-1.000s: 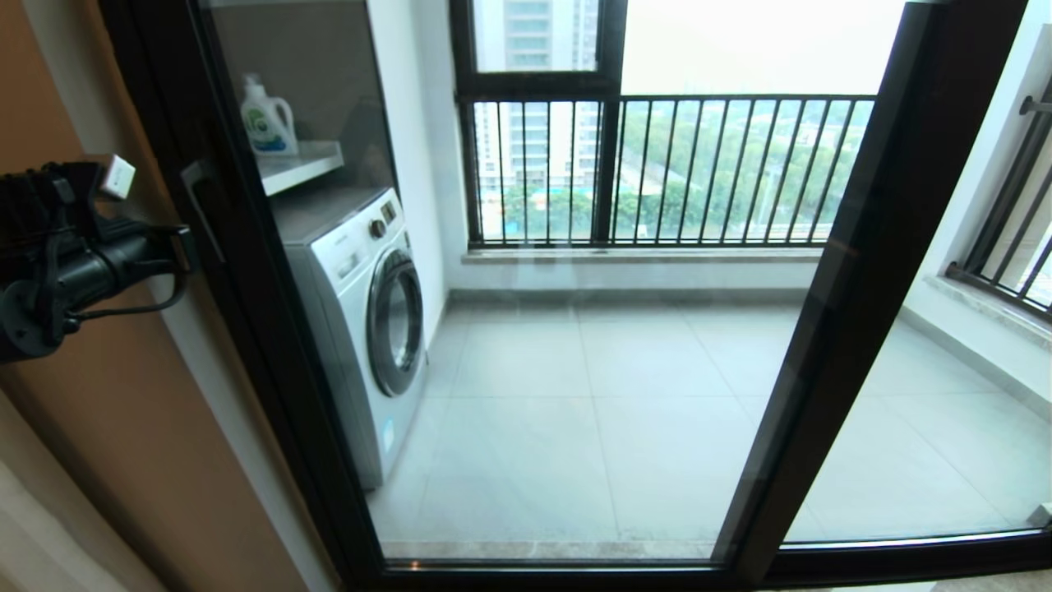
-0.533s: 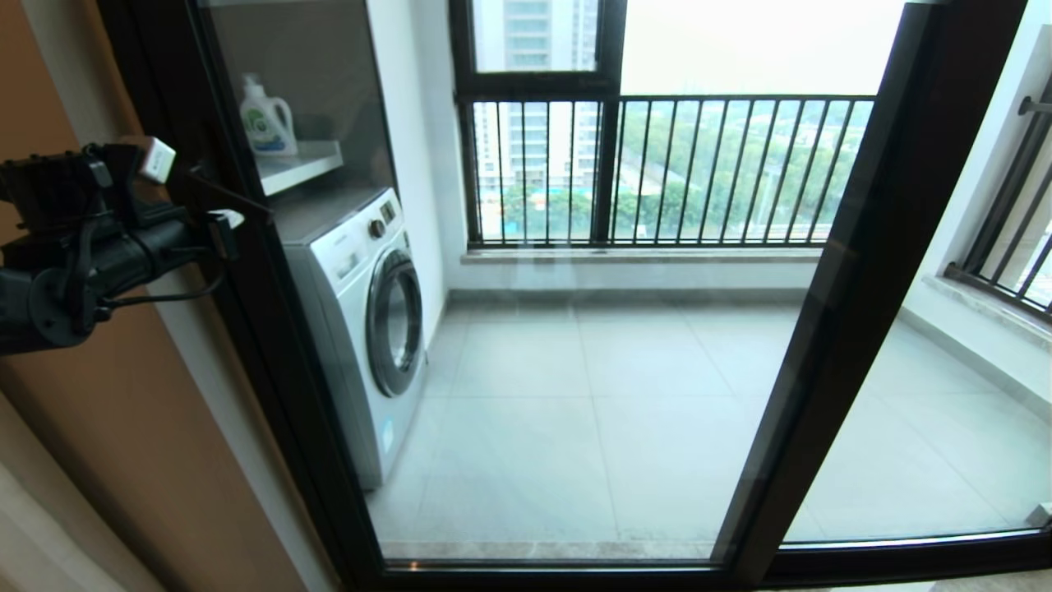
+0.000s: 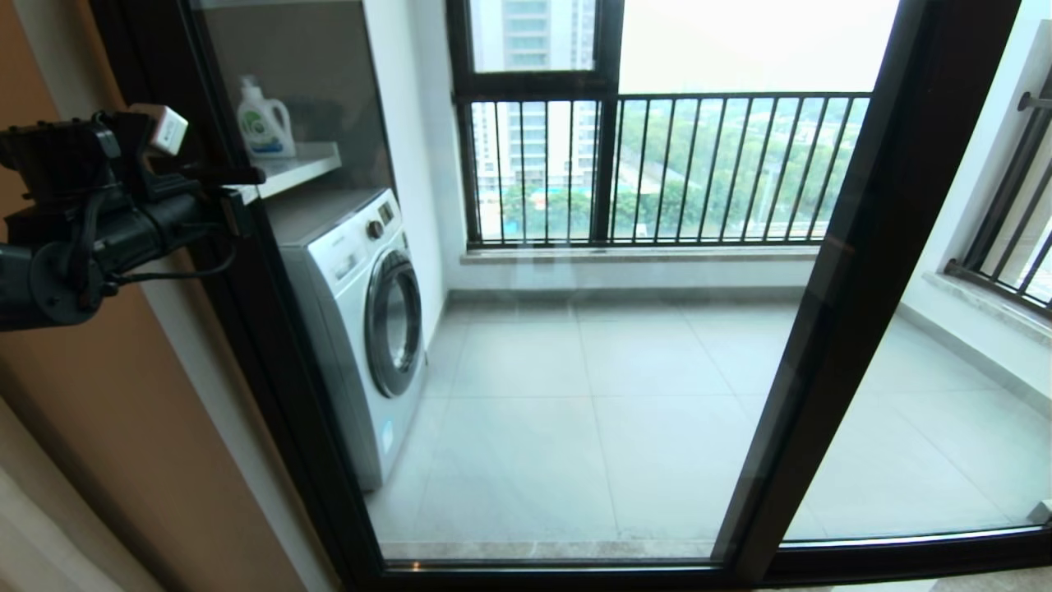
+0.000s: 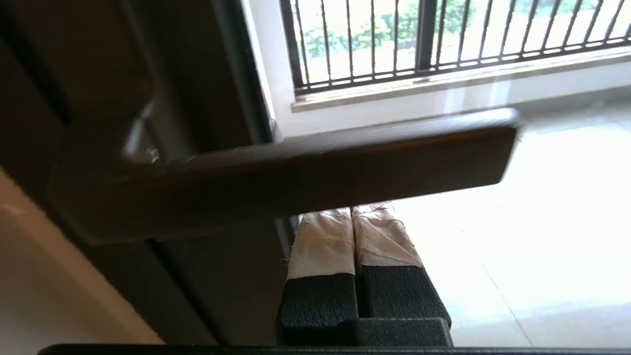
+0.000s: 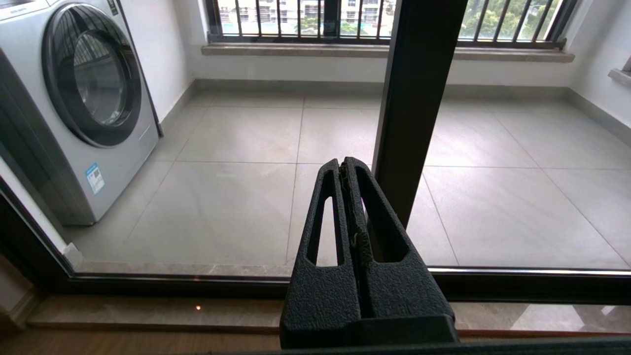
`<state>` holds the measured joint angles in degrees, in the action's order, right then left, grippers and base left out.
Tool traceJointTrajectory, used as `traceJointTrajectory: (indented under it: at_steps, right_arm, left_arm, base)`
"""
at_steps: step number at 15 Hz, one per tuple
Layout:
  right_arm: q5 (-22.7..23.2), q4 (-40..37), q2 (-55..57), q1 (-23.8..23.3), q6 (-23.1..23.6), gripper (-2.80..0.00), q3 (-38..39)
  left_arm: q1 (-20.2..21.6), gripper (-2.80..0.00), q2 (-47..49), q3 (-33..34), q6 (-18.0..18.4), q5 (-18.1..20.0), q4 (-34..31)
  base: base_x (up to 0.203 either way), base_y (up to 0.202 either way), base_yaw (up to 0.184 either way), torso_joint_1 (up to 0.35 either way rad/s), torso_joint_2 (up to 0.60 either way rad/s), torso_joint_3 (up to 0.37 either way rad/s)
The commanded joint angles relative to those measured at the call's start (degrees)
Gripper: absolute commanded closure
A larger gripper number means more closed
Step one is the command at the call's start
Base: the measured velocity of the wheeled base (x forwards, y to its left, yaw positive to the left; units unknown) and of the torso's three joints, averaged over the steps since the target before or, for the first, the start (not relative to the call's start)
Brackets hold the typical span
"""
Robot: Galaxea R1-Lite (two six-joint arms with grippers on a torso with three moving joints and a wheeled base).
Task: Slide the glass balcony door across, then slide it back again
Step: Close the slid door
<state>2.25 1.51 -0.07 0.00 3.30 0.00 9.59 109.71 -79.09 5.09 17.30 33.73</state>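
Glass balcony door (image 3: pixel 575 395) filling the centre w/ latch handle (image 4: pixel 296 172) on its left upright, left gripper (image 4: pixel 352 217) pressing against handle, taped fingers (image 4: pixel 323 241) pinched together, tips hidden behind it. Washing machine (image 3: pixel 362 321) & detergent bottle (image 3: pixel 265 119) standing behind glass, labels too small to read. Right gripper (image 5: pixel 347 170) hovering low near middle frame post (image 5: pixel 419 98), jaws closed on nothing.

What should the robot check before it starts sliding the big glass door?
1. Left gripper at the latch handle: ok, fingers sit just behind it.
2. Left fingers closed together, wrapping nothing: ok for pushing.
3. Fingers pressing on the handle: cannot tell.
4. Glass balcony door unlatched: cannot tell.
5. Right gripper shut, hanging low before the glass, not touching: ok.
6. Washing machine behind the glass: ok.
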Motion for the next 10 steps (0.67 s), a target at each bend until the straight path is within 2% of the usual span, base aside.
traceJointTrajectory:
  at_steps: [1,6,8,10]
  right_arm:
    - [0.0,0.1,0.1,0.0,0.0,0.0,0.7]
    - [0.0,0.0,0.1,-0.1,0.0,0.0,0.7]
    - [0.0,0.1,0.1,-0.1,0.0,0.0,0.7]
    - [0.0,0.1,0.0,0.0,0.0,0.0,0.7]
  left_arm:
    - [-0.2,0.0,-1.7,-2.3,-0.2,0.0,-1.5]
    - [-0.4,0.0,-4.2,2.5,-0.9,0.0,-1.2]
    - [-0.3,0.0,-6.9,9.7,-1.2,0.3,-1.0]
    - [-0.3,0.0,-10.9,19.9,-1.6,0.9,0.2]
  base:
    - [0.0,0.0,0.0,0.0,0.0,0.0]
    - [0.0,0.0,0.0,0.0,0.0,0.0]
    - [0.0,0.0,0.0,0.0,0.0,0.0]
    - [0.0,0.0,0.0,0.0,0.0,0.0]
